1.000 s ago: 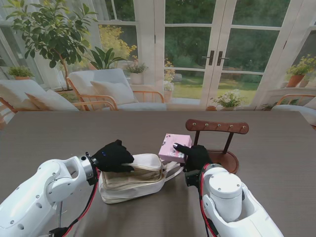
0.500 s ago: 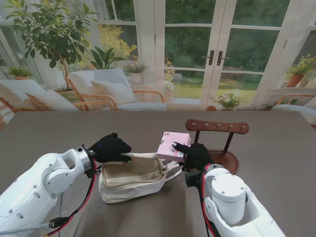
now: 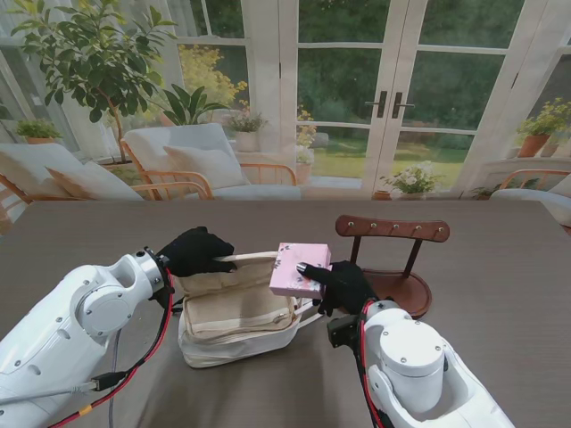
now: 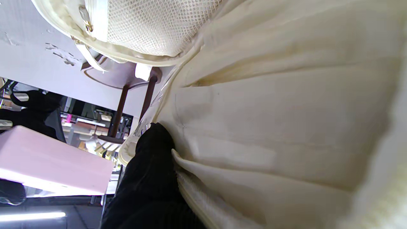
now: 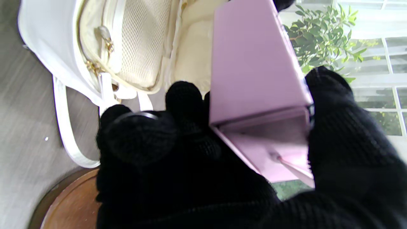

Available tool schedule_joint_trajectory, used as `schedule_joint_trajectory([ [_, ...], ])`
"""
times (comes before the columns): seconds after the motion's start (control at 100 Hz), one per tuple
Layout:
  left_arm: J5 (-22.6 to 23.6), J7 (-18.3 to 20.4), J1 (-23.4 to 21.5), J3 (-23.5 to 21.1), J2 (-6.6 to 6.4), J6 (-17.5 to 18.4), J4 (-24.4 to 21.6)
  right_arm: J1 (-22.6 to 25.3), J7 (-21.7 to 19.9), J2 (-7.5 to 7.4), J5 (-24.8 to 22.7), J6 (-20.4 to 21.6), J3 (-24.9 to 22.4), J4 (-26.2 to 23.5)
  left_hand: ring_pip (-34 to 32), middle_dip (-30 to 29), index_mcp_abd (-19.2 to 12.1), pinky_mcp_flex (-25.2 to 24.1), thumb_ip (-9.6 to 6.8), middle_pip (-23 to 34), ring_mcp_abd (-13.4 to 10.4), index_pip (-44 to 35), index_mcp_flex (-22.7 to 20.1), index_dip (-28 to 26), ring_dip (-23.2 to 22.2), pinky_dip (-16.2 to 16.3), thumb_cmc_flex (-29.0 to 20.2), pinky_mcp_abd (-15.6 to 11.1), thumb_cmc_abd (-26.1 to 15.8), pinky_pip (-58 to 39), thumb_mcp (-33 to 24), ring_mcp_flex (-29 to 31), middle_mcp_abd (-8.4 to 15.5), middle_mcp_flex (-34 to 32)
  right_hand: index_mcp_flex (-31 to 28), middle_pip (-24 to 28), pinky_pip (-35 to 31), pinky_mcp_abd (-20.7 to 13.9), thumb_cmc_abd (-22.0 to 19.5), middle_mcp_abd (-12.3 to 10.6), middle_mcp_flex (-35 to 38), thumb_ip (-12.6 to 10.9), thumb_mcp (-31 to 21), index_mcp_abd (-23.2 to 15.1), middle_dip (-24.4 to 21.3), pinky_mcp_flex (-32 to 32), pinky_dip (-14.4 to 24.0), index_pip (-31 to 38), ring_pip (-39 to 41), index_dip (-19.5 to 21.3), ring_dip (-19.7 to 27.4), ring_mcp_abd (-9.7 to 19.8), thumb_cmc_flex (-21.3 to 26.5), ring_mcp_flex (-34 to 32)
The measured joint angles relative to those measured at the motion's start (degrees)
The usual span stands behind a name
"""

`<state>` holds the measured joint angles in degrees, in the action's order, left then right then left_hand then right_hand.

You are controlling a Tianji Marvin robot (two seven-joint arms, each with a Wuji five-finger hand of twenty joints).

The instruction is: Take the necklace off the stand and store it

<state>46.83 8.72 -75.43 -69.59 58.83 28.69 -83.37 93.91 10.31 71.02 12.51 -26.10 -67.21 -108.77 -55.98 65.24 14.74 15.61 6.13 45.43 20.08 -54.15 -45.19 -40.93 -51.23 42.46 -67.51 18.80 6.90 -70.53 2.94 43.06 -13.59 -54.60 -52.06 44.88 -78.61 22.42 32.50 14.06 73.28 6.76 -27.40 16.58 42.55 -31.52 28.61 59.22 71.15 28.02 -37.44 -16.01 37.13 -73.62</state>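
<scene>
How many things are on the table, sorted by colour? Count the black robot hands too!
White: 1, the bag.
Pink: 1, the box, held in the right robot hand.
Brown: 1, the stand.
Black: 2, the right robot hand and the left robot hand, which holds the bag open.
Total: 5.
</scene>
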Motion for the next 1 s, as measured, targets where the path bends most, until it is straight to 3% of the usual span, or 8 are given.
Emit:
schedule_joint_trajectory([
  [0.48,-3.08,3.17,1.4,0.42,0.07,-2.55,-1.96,-4.05,-2.51,-0.69,-6.97,1.24,7.03,3.87,0.0,0.37,0.02,-0.03,-0.03,0.01,0.12,-0.01,-0.04,-0.3,-0.62,0.75,-0.06,0.02,0.0,-0.02,0.0,-0.47,-0.05,-0.01,0.0,0.0,0.0,0.0,0.0,0.0,0.0,0.0,0.0,0.0,0.0,0.0,0.0,0.0,0.0,0.0,0.0,0.0,0.01,0.0],
  [0.8,-3.5,3.18,1.66,0.93,0.08,-2.44,-2.31,-6.94,-4.93,-1.31,-13.57,0.72,11.43,5.51,0.0,0.78,0.02,-0.86,-0.03,0.01,0.17,-0.01,-0.06,-0.43,-0.65,1.39,-0.07,0.02,0.0,-0.04,0.0,-1.46,-0.06,-0.01,0.0,0.0,0.0,0.0,0.0,0.0,0.0,0.0,0.0,0.0,0.0,0.0,0.0,0.0,-0.14,0.0,0.0,0.0,0.01,0.0],
  [1.0,-3.82,2.89,1.82,1.14,0.13,-2.26,-2.15,-8.17,-6.07,-1.61,-14.65,0.52,13.47,5.95,0.0,0.83,0.02,-1.4,-0.03,0.03,0.18,0.01,-0.06,-0.44,-0.65,1.42,-0.08,0.03,0.0,-0.04,0.0,-1.48,-0.09,0.45,0.0,0.0,0.0,0.0,0.0,0.0,0.0,0.0,0.0,0.0,0.0,0.0,0.0,0.0,-0.58,0.0,0.0,0.0,0.01,0.0],
])
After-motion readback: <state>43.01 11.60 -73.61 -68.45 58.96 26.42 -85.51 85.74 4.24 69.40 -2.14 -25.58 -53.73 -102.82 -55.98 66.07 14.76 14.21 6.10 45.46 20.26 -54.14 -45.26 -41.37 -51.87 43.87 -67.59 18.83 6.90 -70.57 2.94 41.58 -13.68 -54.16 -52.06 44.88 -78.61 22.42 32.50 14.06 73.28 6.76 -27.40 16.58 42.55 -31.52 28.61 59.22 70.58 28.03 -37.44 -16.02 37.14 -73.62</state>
